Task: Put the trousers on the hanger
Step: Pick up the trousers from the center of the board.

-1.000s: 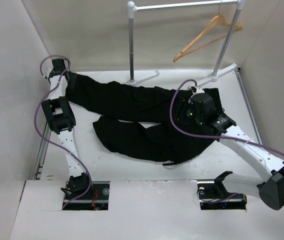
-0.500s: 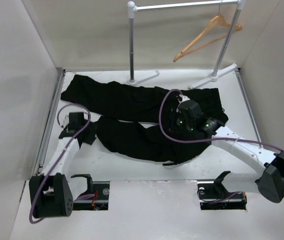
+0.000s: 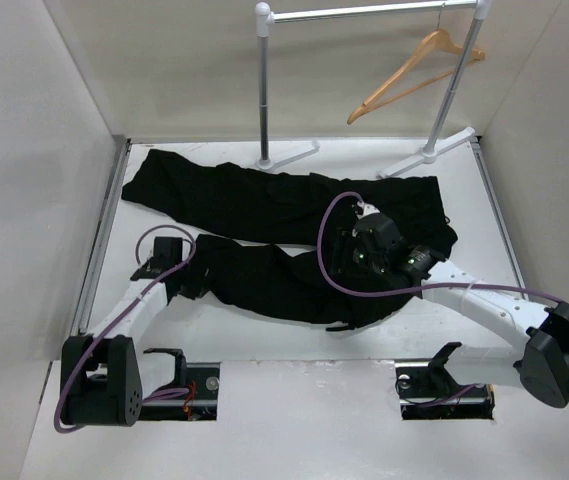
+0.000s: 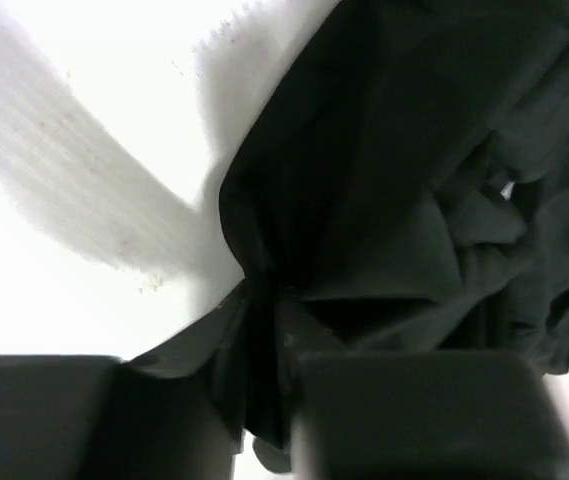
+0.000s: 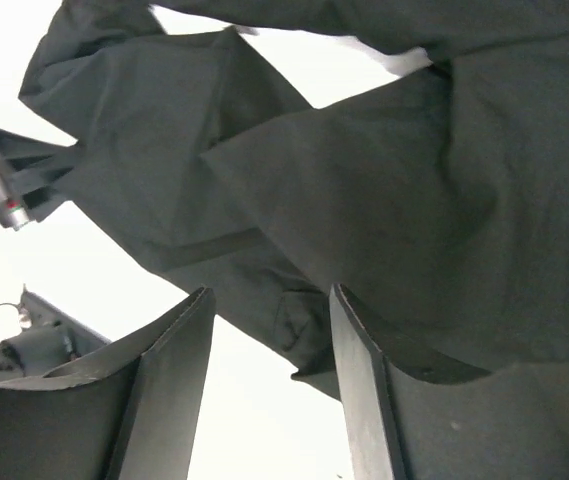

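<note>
early | my left gripper pinches the trousers' near leg | right gripper spread, empty | hanger unloaded on far rack

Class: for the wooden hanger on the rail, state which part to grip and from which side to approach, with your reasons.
Probably the lower left limb of the hanger, approached from the near side and below. It hangs tilted from the rail; that end dips lowest and sits clear of the right post, which crosses the other end.
</note>
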`<state>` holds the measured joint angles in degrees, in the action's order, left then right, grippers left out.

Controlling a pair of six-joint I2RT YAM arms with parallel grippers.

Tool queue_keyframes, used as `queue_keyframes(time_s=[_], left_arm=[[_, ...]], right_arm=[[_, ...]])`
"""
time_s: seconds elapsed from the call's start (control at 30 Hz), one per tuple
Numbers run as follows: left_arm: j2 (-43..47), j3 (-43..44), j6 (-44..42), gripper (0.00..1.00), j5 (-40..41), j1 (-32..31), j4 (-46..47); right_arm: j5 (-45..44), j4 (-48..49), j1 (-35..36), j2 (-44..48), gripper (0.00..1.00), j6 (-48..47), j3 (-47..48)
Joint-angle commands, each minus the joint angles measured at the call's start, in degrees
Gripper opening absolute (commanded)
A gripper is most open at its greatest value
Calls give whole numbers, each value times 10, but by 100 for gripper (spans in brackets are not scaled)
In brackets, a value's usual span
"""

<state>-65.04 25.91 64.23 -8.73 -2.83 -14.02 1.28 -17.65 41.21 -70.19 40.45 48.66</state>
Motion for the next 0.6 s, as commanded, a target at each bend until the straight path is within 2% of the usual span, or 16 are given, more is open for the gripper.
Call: queue_keyframes(time_s=[0.0, 0.1, 0.17, 0.27, 0.33, 0.4, 0.43, 0.47, 0.57], left_arm=[[51, 91, -24, 7, 31, 11, -49], [83, 226, -94, 5, 87, 16, -220], [85, 333, -126, 5, 133, -7, -339], [50, 482, -145, 9, 235, -91, -496], [10, 549, -143, 16, 320, -169, -570], [-37, 581, -139, 32, 395, -250, -614], [-52, 582, -135, 36, 415, -271, -626], [-67, 572, -121, 40, 433, -280, -640], [-52, 526, -105, 42, 419, -258, -618]], right_arm=[[-38, 31, -18, 18, 57, 16, -26], [-48, 31, -53, 11, 60, 31, -50], [-51, 32, -69, -1, 63, 39, -61], [-64, 43, -76, -17, 68, 53, -74], [-67, 48, -79, -26, 70, 64, -79], [-67, 48, -80, -30, 72, 67, -81], [-66, 46, -81, -31, 73, 66, -82], [-67, 44, -83, -23, 74, 65, -85], [-68, 34, -99, 25, 74, 62, -94]])
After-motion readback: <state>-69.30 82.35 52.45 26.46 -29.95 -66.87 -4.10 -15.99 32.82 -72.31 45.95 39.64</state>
